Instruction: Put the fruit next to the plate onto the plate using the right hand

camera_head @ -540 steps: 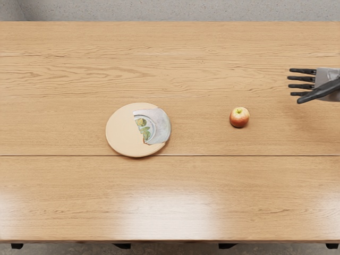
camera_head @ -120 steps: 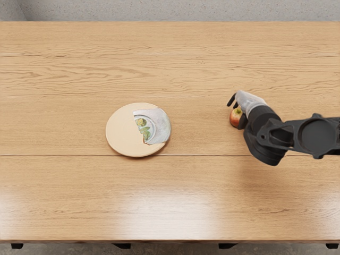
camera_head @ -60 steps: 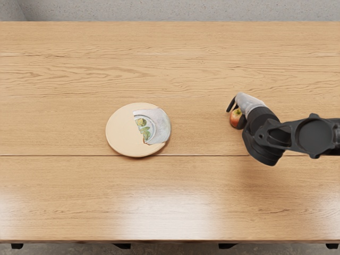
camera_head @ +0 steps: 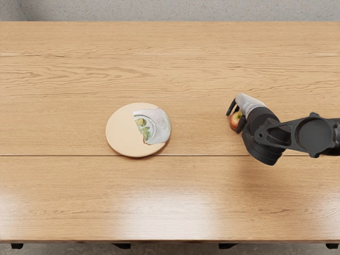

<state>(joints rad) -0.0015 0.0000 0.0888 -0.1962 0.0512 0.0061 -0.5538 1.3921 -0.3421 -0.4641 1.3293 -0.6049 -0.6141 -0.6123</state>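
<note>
right hand (camera_head: pixel 244 108) clasped around apple (camera_head: pixel 234 120), apple beneath its palm, plate (camera_head: pixel 122 134) well apart to the left

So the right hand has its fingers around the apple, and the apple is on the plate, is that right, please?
Not quite. The right hand does curl around the apple, but the apple is on the table, off to the right of the plate, not on it. The head view shows this.
</note>
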